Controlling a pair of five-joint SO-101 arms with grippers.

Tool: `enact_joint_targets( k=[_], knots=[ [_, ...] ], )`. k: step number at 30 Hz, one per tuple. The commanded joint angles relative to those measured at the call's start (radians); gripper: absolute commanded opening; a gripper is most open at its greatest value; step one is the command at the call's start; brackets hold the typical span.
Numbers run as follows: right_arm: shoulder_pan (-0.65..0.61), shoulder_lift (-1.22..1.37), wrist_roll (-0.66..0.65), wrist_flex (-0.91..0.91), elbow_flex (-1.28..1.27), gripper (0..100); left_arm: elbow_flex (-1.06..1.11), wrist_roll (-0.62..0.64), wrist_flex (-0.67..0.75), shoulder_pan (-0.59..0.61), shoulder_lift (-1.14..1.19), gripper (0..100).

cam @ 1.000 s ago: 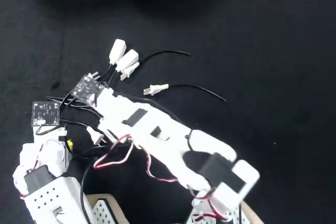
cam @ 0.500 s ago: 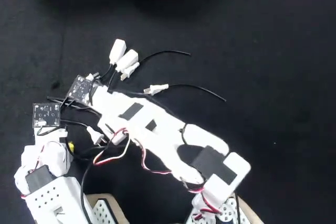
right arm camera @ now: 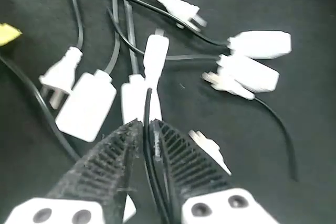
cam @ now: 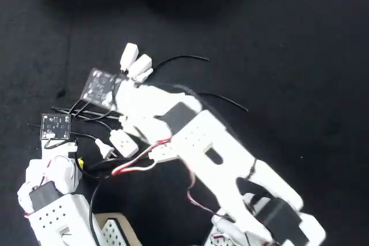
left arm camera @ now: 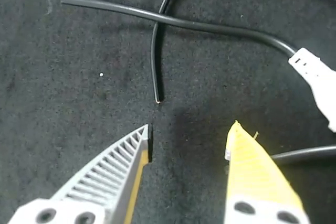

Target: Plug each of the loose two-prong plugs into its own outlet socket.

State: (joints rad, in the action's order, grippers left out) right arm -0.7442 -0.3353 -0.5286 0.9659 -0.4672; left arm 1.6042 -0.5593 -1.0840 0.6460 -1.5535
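My right gripper [right arm camera: 144, 123] is shut on the thin black cable [right arm camera: 147, 109] of a white two-prong plug [right arm camera: 156, 52] that points away from the fingers. Beyond it lie two white outlet sockets [right arm camera: 260, 44], [right arm camera: 248, 73] and another plug [right arm camera: 178, 8]. A third socket [right arm camera: 86, 106] sits beside a plug [right arm camera: 60, 75]. From above, the right arm [cam: 196, 136] stretches to the paired sockets [cam: 134, 60]. My left gripper [left arm camera: 189, 129] is open over bare black cloth, near a cable end [left arm camera: 156, 85] and a white plug [left arm camera: 317, 80].
Several black cables [cam: 81, 113] cross the table between the two arms. The left arm [cam: 49, 185] stays folded at the near left corner. A socket [cam: 123, 141] and a plug [cam: 104, 149] lie just in front of it. The right and far table is open black cloth.
The right arm has swung forward and its wrist has turned. The plug that lay loose right of the paired sockets is now hidden under the arm, its cable still on the cloth.
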Motion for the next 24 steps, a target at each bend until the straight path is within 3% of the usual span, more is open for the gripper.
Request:
enact_joint_targets(
  k=[1, 7, 16, 19, 24],
  knots=[
    [0.16, -0.09, -0.196, 0.252, 0.128, 1.1, -0.002, -0.011, 0.028, -0.015, -0.008, 23],
    [0.42, -0.15, -0.539, 0.473, 0.036, 1.1, 0.001, -0.011, 0.029, -0.015, -0.008, 23],
    [0.83, -0.254, -0.956, 0.566, -0.088, 1.1, 0.008, -0.012, 0.029, -0.051, -0.008, 23],
    [0.839, -0.252, -0.997, 0.594, -0.054, 1.1, 0.008, -0.012, 0.026, -0.064, -0.008, 23],
    [0.629, -0.214, -0.964, 0.615, -0.065, 1.1, 0.008, -0.035, 0.023, -0.067, -0.008, 23]
  ],
)
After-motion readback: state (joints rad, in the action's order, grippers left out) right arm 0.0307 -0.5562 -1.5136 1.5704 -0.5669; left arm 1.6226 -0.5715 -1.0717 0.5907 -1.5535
